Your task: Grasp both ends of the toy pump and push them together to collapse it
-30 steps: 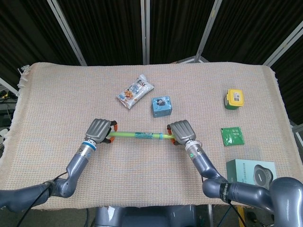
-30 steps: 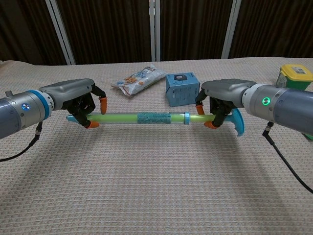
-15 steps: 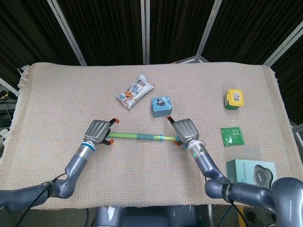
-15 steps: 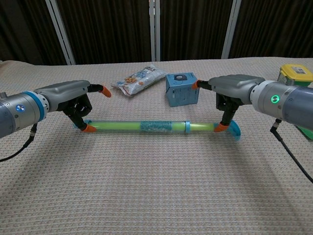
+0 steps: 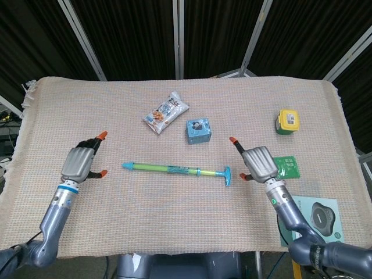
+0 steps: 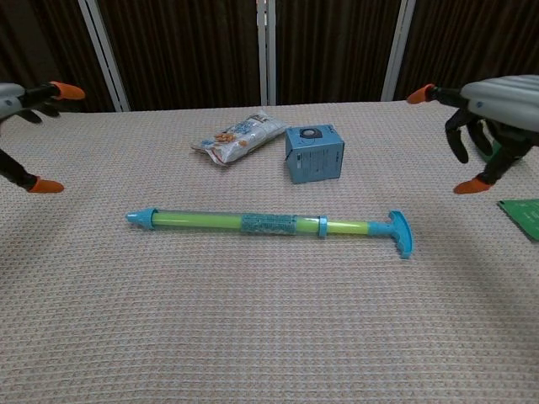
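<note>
The toy pump [image 5: 174,169] [image 6: 268,223] lies flat on the table, a green tube with a blue tip at its left end and a blue T-handle [image 5: 226,175] [image 6: 399,232] at its right end. My left hand [image 5: 82,161] [image 6: 21,135] is open, well left of the tip and apart from it. My right hand [image 5: 258,163] [image 6: 490,114] is open too, a short way right of the handle, touching nothing. In the chest view both hands show only at the frame edges, raised above the cloth.
A snack packet [image 5: 165,112] and a small blue box [image 5: 198,131] lie just behind the pump. A yellow-green container [image 5: 287,121], a green packet [image 5: 286,166] and a white-green box [image 5: 311,218] sit on the right side.
Both hands let go of the pump and drew outward and up, the left to the left, the right to the right. The pump now lies free on the cloth.
</note>
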Controlling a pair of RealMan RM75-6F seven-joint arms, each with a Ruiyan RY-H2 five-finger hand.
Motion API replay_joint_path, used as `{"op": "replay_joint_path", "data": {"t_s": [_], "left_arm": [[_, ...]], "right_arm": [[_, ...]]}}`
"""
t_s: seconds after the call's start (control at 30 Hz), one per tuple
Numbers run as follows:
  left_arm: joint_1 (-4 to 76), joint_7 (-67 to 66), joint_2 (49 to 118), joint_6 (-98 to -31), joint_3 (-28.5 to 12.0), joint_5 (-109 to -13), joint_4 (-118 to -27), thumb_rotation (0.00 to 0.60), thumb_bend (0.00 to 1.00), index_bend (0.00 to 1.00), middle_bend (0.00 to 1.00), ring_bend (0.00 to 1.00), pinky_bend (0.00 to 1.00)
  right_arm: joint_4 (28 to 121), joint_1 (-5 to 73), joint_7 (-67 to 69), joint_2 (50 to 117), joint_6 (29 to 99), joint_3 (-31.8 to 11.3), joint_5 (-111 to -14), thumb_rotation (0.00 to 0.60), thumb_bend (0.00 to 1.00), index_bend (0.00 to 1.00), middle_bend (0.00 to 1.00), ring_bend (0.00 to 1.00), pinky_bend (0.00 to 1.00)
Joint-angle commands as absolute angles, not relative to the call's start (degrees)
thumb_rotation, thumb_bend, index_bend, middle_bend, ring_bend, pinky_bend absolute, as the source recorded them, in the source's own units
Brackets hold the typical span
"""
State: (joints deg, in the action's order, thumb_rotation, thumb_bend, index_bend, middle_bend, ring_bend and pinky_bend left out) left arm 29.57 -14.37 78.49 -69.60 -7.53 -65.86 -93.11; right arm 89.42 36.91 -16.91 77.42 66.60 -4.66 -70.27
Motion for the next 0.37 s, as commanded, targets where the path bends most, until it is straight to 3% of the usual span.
{"op": "replay_joint_path", "data": {"t_s": [0.03,0.1,0.37], "left_arm": [[21.04,-11.05,72.24,-80.60,-2.18,-75.15,-98.16,0.600,0.05,0.00,0.00,0.00,0.00],[19.30,-11.23,70.90,-82.14,-0.69,-76.49,-99.30,0.600,0.01,0.00,0.00,0.00,0.00],[14.07,-10.85,67.58,-85.68,3.70,-81.68,-101.31,0.600,0.00,0.00,0.00,0.00,0.00]], "right_arm": [[94.23,29.08,-10.10,69.23,75.33,-0.55,-77.55,0.600,0.00,0.00,0.09,0.10,0.07],[95.06,27.41,-9.39,67.66,77.01,0.29,-78.85,0.600,0.00,0.00,0.00,0.00,0.00],[95.41,19.19,-9.67,65.03,86.74,2.73,-83.84,0.600,0.00,0.00,0.00,0.00,0.00]]}}
